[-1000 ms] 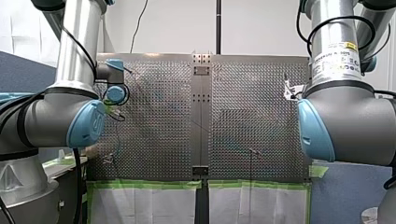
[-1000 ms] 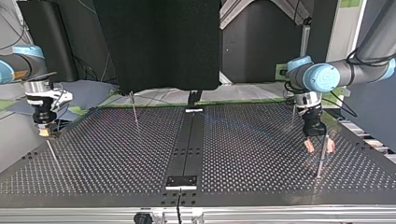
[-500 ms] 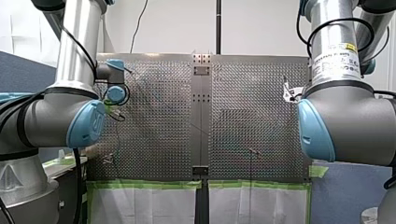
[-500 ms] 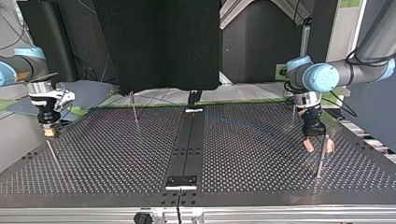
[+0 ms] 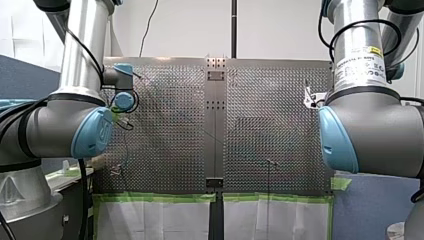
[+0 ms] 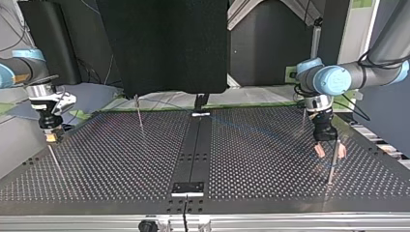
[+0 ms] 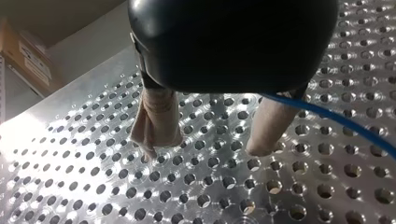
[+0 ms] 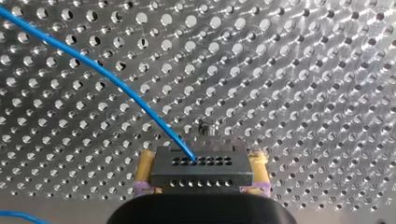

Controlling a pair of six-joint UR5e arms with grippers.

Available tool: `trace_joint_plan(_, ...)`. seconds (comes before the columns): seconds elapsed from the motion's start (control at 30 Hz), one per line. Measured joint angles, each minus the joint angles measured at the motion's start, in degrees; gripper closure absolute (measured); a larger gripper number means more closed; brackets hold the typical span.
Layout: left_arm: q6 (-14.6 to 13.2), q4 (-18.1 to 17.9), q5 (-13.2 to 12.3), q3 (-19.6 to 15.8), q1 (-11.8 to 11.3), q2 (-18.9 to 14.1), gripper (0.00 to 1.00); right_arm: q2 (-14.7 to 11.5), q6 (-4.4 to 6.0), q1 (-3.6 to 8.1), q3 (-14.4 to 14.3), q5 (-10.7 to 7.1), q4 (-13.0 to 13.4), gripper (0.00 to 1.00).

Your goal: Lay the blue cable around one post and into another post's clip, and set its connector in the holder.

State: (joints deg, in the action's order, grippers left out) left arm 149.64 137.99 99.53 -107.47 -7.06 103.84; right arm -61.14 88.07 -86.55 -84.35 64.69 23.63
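Note:
My right gripper [image 8: 201, 186] is shut on a grey connector block [image 8: 201, 168], its yellow pads pressing both ends. The blue cable [image 8: 98, 70] leaves the block and runs off across the perforated plate. In the top view this gripper [image 6: 51, 137] hangs at the left edge above a thin post [image 6: 54, 159]. My left gripper [image 7: 210, 144] is open, its beige fingers [image 7: 156, 119] close above the plate, with the cable [image 7: 336, 119] passing beside one finger. At the top view's right it [image 6: 329, 151] hangs behind a thin post [image 6: 332, 164].
Another thin post [image 6: 139, 115] stands at the back of the table. A dark centre strip [image 6: 193, 145] ends in a small black block [image 6: 188, 188] at the near edge. A short stud [image 8: 204, 129] stands on the plate just ahead of the connector.
In the top view my right gripper, still holding the connector, has stayed in the same place. My left arm has not moved.

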Motion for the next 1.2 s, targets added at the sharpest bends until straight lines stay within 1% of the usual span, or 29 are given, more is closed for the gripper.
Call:
trace_joint_plan(0.13,-0.11,-0.03,0.0,0.0,-0.02,-0.01,0.0,0.03,0.18,0.22,0.01,-0.08,0.17,1.0)
trace_joint_plan(0.37,-0.11,-0.03,-0.03,0.0,-0.05,0.0,0.0,0.03,0.79,0.53,0.01,-0.26,0.55,1.0)
trace_joint_plan(0.5,-0.13,-0.03,-0.02,0.0,-0.06,0.0,0.0,0.46,1.33,0.62,0.01,-0.99,1.53,1.0)
trace_joint_plan(0.8,-0.14,-0.05,-0.07,0.0,-0.09,0.0,0.0,0.78,1.57,0.71,0.02,-1.45,2.8,1.0)
trace_joint_plan(1.1,-0.3,-0.03,-0.08,0.0,-0.13,-0.01,0.0,0.92,1.67,0.74,0.37,-1.5,3.02,1.0)
trace_joint_plan(1.2,-0.31,-0.02,-0.08,0.0,-0.19,0.0,0.0,0.95,1.54,0.74,0.49,-1.57,3.01,1.0)
